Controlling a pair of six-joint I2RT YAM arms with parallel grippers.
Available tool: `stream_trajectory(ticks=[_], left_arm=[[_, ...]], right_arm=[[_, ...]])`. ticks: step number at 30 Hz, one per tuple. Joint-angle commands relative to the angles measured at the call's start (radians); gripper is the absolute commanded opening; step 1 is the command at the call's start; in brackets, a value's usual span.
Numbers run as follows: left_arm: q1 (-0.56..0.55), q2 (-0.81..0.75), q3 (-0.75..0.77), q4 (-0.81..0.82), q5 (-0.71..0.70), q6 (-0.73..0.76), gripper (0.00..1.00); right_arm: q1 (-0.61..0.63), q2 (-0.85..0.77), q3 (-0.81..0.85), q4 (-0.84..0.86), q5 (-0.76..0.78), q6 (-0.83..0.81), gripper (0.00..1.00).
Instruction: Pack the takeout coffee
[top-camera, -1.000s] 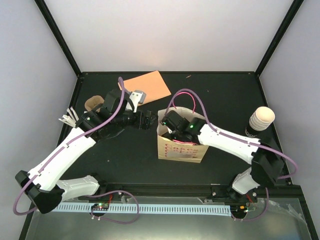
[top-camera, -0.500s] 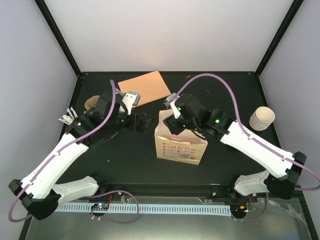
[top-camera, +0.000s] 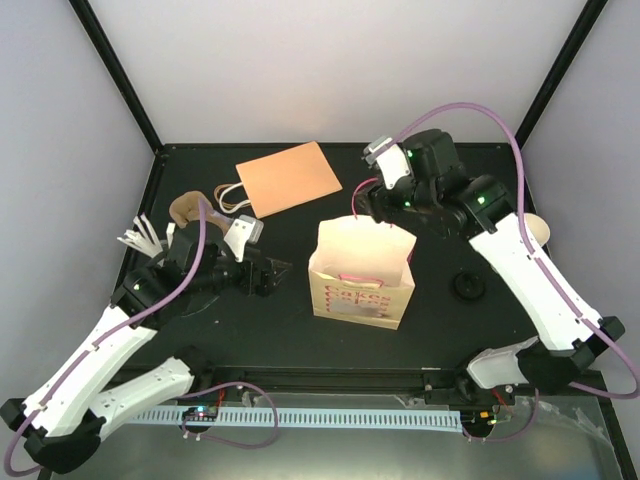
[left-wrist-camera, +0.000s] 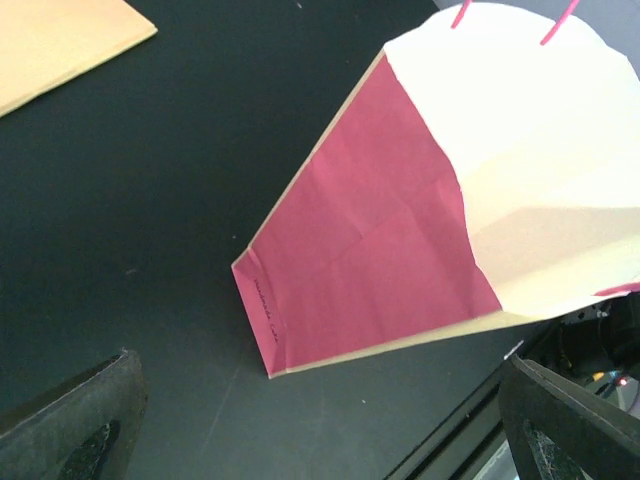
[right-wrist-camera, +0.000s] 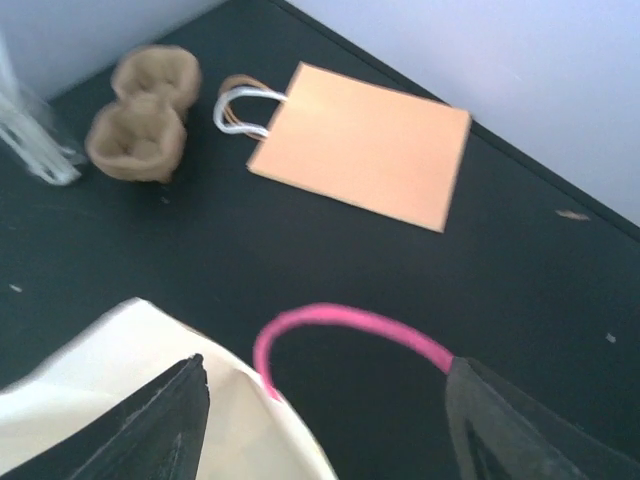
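Starting at the right gripper (top-camera: 366, 203): poised above the back rim of the standing paper bag (top-camera: 360, 275), fingers spread, clamped on nothing. Seen from its own wrist with the bag's pink handle (right-wrist-camera: 350, 325) arching across the gap below; impossible to say whether touching a finger.

Moving to the left gripper (top-camera: 262, 275): low over the table (top-camera: 280, 335), near the bag's left side, spread wide, equally bare.

Looking outward for the takeout coffee (top-camera: 541, 228): only a cream sliver peeping past the right forearm (top-camera: 520, 260) at the table's right edge, well apart from the bag and on the far side of it from the left gripper. Probably upright, long axis vertical, though too hidden to confirm. Lies to the right of the right gripper and a little toward the bases, so by this reading the right arm's fetch: out from the bag, rightward, meeting the ribbed wall from the side.

Packing judged not yet done: bag mouth upward, cup outside it.

Elsewhere: a small dark round thing (top-camera: 467, 285) between bag and cup; a flat orange bag (top-camera: 285, 178), pulp carrier (top-camera: 185, 207) and white sticks (top-camera: 138, 240) far left.
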Motion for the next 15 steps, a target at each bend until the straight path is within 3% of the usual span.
stream_trajectory(ticks=[1,9,15], left_arm=[[0.009,-0.032,-0.024,-0.007,0.049,-0.034,0.99],[0.009,-0.047,-0.023,-0.022,0.049,-0.038,0.99],[0.008,-0.047,-0.026,-0.019,0.046,-0.042,0.99]], right_arm=[[-0.062,0.010,0.025,-0.076,-0.024,-0.079,0.72],[-0.091,-0.008,0.077,-0.045,0.039,-0.120,0.84],[-0.109,-0.046,0.088,-0.025,-0.020,-0.128,0.84]])
